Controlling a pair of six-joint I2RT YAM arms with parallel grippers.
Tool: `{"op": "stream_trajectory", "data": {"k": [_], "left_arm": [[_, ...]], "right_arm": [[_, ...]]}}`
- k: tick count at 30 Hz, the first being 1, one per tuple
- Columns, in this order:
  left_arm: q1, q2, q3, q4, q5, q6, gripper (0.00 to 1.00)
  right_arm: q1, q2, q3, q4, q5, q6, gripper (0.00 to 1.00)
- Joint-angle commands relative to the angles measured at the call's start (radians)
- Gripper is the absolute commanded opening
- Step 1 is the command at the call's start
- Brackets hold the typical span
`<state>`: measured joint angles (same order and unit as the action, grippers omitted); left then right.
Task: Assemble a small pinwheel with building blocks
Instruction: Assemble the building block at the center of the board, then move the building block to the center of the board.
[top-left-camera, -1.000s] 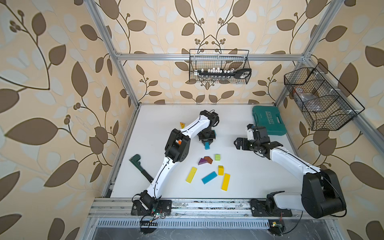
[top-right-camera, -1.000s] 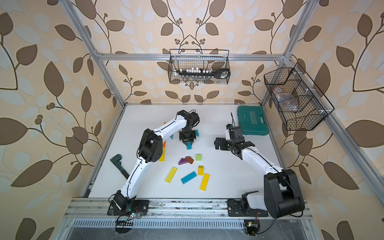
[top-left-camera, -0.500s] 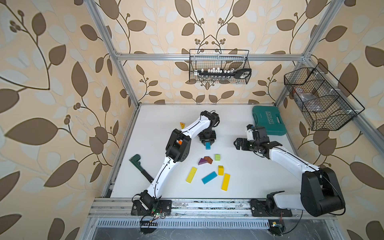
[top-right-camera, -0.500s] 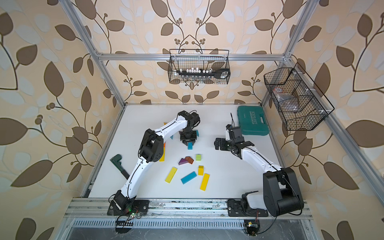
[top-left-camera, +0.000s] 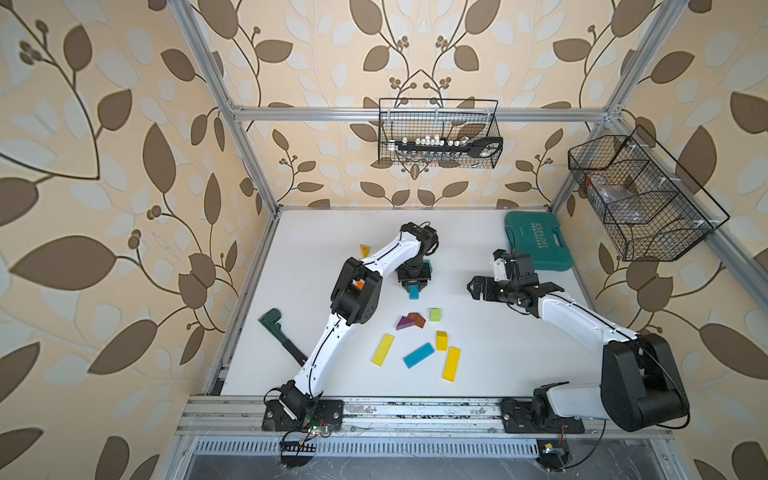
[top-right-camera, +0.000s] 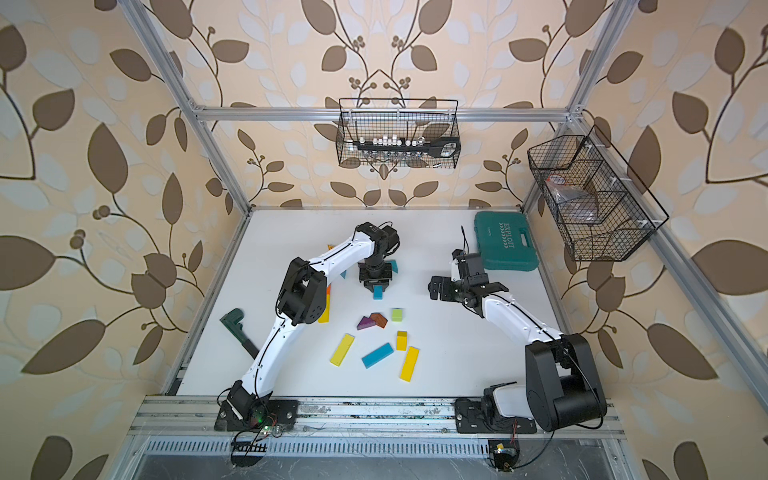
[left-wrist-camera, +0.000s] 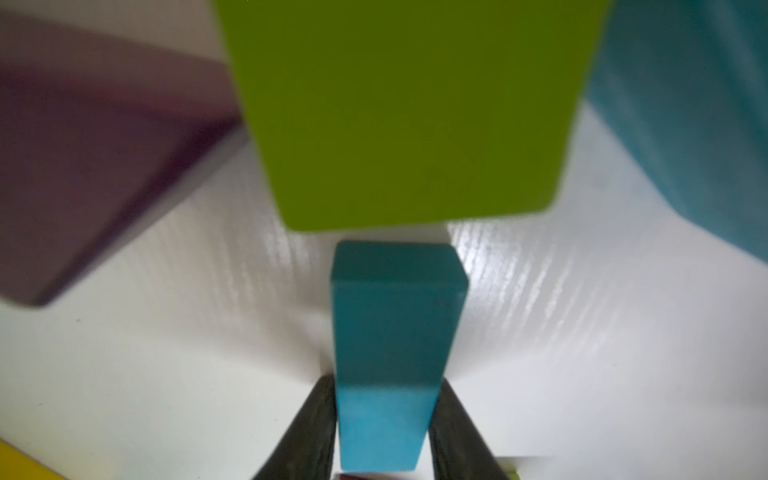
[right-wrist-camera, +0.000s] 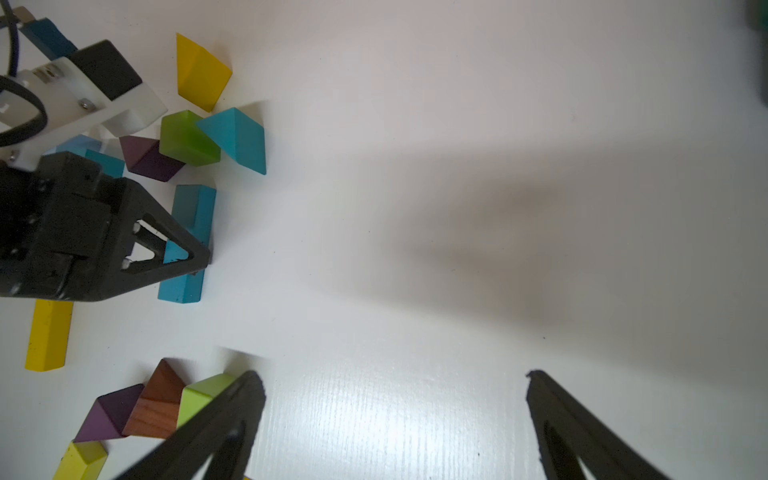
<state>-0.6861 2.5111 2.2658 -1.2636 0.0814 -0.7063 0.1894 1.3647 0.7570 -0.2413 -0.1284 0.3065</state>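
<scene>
A blue bar (left-wrist-camera: 395, 332) lies flat on the white table, one end pointing at a green cube (left-wrist-camera: 407, 112). A purple wedge (left-wrist-camera: 83, 166) and a teal wedge (left-wrist-camera: 685, 124) flank that cube. My left gripper (left-wrist-camera: 385, 381) straddles the bar's other end, its jaws slightly open with thin gaps on both sides. Both top views show this gripper (top-left-camera: 414, 286) over the bar (top-right-camera: 377, 292). My right gripper (right-wrist-camera: 395, 382) is wide open and empty, right of the cluster (top-left-camera: 513, 293). Loose blocks lie nearer the front: green cube (top-left-camera: 435, 314), purple wedge (top-left-camera: 402, 323), brown wedge (top-left-camera: 417, 319), yellow bars (top-left-camera: 382, 350).
A teal tool case (top-left-camera: 536, 241) sits at the back right corner. A dark green hand tool (top-left-camera: 276, 328) lies at the table's left edge. A yellow wedge (top-left-camera: 365, 250) sits behind the left arm. Wire baskets (top-left-camera: 436, 133) hang on the walls.
The left jaws have parted a little from the blue bar, which now rests on the table. Neither arm has visibly shifted.
</scene>
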Motion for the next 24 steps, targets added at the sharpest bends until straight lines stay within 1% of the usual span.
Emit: {"op": "stream_trajectory", "data": {"k": [1, 9, 12, 15, 18, 19, 21, 24], "left_arm": [[0.008, -0.043, 0.013, -0.021, -0.011, 0.001, 0.43], [0.013, -0.025, 0.024, -0.020, -0.006, -0.009, 0.41], [0.013, -0.047, 0.021, -0.030, -0.019, -0.012, 0.45], [0.010, -0.110, -0.004, -0.039, -0.029, -0.016, 0.55], [-0.004, -0.219, -0.094, -0.013, -0.040, -0.017, 0.61], [-0.009, -0.256, -0.136, 0.001, -0.042, -0.019, 0.62], [-0.023, -0.346, -0.263, 0.042, -0.042, -0.021, 0.64], [-0.063, -0.457, -0.427, 0.114, -0.036, -0.006, 0.71]], "right_arm": [[-0.003, -0.006, -0.009, 0.001, -0.009, 0.007, 1.00], [-0.003, -0.011, -0.009, -0.001, -0.001, 0.006, 1.00], [-0.002, -0.017, -0.008, -0.003, -0.005, 0.005, 1.00], [-0.003, -0.030, -0.009, -0.007, -0.018, 0.007, 1.00], [-0.004, -0.059, -0.014, -0.020, -0.038, 0.018, 1.00], [-0.003, -0.072, -0.018, -0.025, -0.044, 0.025, 1.00], [-0.002, -0.108, -0.037, -0.036, -0.063, 0.037, 1.00], [0.010, -0.168, -0.068, -0.061, -0.067, 0.047, 1.00]]}}
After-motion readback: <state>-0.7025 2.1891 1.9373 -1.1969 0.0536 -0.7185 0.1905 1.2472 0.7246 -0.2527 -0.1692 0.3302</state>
